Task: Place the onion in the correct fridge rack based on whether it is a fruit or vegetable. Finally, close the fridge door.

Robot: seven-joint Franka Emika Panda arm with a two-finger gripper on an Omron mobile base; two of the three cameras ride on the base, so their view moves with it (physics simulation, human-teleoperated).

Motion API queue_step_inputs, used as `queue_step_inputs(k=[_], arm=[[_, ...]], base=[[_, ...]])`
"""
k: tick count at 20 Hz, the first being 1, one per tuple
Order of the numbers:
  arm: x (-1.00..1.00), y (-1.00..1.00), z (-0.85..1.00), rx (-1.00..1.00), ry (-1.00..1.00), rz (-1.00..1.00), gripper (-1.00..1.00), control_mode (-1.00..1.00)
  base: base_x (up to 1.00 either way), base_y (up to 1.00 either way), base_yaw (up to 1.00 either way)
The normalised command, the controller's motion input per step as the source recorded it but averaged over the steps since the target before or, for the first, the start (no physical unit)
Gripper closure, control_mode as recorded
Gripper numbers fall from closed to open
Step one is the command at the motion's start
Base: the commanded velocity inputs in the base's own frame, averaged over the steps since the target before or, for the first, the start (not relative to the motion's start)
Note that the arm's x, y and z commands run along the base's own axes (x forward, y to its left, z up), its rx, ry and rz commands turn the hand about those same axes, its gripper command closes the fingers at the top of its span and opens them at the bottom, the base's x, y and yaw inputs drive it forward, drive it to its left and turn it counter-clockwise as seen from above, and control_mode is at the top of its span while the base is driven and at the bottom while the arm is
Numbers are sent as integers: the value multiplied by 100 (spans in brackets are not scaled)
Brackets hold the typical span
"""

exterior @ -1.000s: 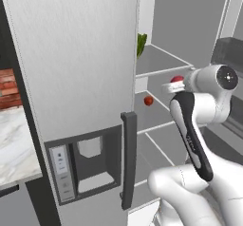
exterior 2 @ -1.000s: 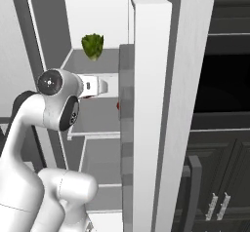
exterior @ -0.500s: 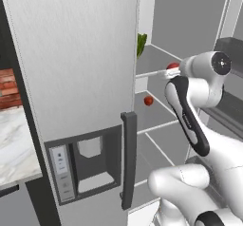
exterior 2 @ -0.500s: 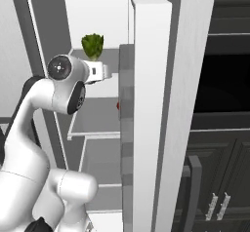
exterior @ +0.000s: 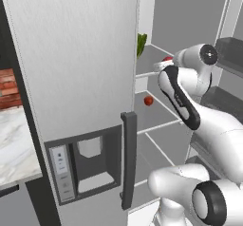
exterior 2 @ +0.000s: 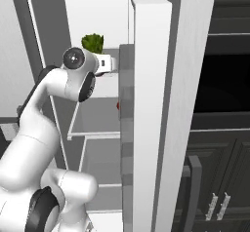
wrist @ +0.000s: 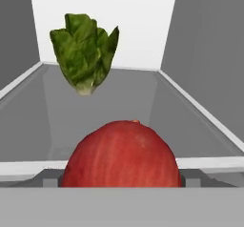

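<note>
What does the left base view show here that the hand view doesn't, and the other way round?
Left base view: the dispenser door with its dark handle, a small orange-red ball on the lower shelf, and a marble counter. Hand view: the full width of the white back wall of the compartment. Both: the onion, the lettuce and the fridge rack.

The onion (wrist: 121, 154) is deep red. Behind it, the lettuce (wrist: 85, 52) is green. The shelf (wrist: 119, 107) under them is pale grey.
</note>
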Motion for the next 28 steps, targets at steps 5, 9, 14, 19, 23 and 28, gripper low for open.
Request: queue_step_inputs(k=[5,9,14,19,23,28], arm=[[58,-12,0,0,0,0,100,-100],[57,0,0,0,1,1,100,-100],[48,0,-4,0,0,1,100,-100],[45,0,-9,0,0,2,100,-100],[42,0,-11,0,0,1,100,-100],[37,0,-7,0,0,0,100,-100]], base=[[0,0,0],[0,0,0],[0,0,0],[0,0,0],[0,0,0],[0,0,0]])
